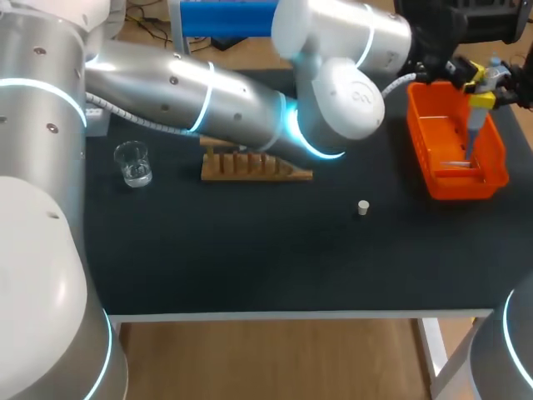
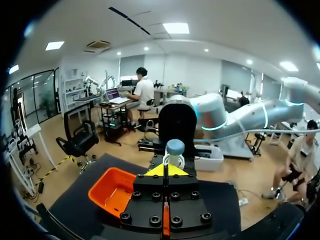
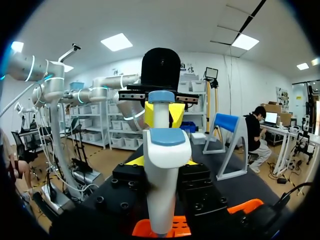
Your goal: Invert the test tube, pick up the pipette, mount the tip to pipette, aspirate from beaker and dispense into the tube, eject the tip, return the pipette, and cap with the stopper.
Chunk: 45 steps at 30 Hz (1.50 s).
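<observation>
right gripper [image 3: 162, 161] was clamped on the pipette [image 3: 162, 192], one finger on each side of the white body. the plunger knob [image 3: 161, 96] stood up ahead of the fingers. left gripper [image 2: 165, 170] faced it from the other side, yellow tips pressed together with nothing between them. those tips sat just beside the knob; couldn't tell if they touched it.

the pipette hung over the orange bin [image 1: 419, 137] at the far right of the table [image 1: 250, 258], lower end down between the bin walls. whether a tip was on that end was too small to tell.

beaker [image 1: 133, 163], wooden rack [image 1: 250, 165] and stopper [image 1: 363, 207] were well apart from all this. the stopper lay loose on the table, so capping wasn't done.

my read: this was the tip eject over the bin, right holding and left pressing. it could have been tip mounting instead, not sure.

to do it well i judged:
- the right grip should hold firm on the body so the pipette can't slide down through the fingers under the push.
- the left should press with its closed tips square on the button, along the pipette's own line, not sideways, since a side shove would tilt it in the grip.
- the lower end should sit inside the bin walls so whatever drops lands in the bin, not on the table.
- the press should be slow, as the two grippers were very close together.
</observation>
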Each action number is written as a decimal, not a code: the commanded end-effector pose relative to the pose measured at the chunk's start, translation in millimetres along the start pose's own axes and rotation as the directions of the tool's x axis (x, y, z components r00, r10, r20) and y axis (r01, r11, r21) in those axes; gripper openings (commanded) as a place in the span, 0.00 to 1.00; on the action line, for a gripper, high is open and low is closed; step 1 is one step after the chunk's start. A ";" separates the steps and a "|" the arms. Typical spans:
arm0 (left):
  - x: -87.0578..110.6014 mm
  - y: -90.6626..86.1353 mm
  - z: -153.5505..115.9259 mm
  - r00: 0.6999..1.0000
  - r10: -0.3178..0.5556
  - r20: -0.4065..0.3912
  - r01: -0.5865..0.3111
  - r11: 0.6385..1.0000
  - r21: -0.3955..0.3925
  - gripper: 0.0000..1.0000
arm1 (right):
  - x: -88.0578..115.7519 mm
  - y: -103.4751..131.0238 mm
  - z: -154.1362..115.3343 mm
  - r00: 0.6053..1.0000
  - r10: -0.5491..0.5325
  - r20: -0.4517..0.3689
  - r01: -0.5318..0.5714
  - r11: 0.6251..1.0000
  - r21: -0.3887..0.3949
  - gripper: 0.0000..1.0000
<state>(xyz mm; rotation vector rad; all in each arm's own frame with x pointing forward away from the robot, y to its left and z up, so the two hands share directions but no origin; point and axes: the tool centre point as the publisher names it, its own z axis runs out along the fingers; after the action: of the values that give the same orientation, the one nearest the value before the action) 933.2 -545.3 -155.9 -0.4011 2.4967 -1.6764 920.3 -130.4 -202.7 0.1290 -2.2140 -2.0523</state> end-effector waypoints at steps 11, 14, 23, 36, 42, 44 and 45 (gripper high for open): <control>-0.3 -35.3 -38.6 0.995 0.095 0.031 -0.099 0.904 0.416 0.00 | -0.6 5.9 0.5 1.000 0.001 -0.002 -0.001 1.000 0.008 0.00; -0.7 -41.3 -46.0 0.994 0.106 0.026 -0.107 0.908 0.405 0.55 | -0.6 5.9 0.5 1.000 0.001 -0.002 -0.001 1.000 0.008 0.00; -6.8 -53.2 -65.6 0.983 0.176 -0.046 -0.144 0.908 0.394 1.00 | -0.6 5.9 0.5 1.000 0.001 -0.002 -0.001 1.000 0.008 0.00; -24.8 -44.9 -110.3 0.971 0.186 -0.148 -0.099 0.882 0.461 1.00 | -0.6 5.9 0.5 1.000 0.001 -0.002 -0.001 1.000 0.008 0.00; -25.3 -31.8 -133.6 0.962 0.201 -0.185 -0.078 0.851 0.519 1.00 | -0.6 5.9 0.5 1.000 0.001 -0.002 -0.001 1.000 0.008 0.00; -25.0 -27.2 -141.8 0.962 0.207 -0.179 -0.077 0.833 0.547 1.00 | -0.6 5.9 0.5 1.000 0.001 -0.002 -0.001 1.000 0.008 0.00; -24.4 -25.4 -145.3 0.960 0.212 -0.181 -0.080 0.831 0.551 1.00 | -0.6 5.9 0.5 1.000 0.001 -0.002 -0.001 1.000 0.008 0.00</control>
<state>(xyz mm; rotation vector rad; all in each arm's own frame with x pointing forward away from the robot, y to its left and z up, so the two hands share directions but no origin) 931.4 -440.5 -77.1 -0.0850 2.4212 -1.7908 921.0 -128.6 -198.0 0.1288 -2.2187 -2.0473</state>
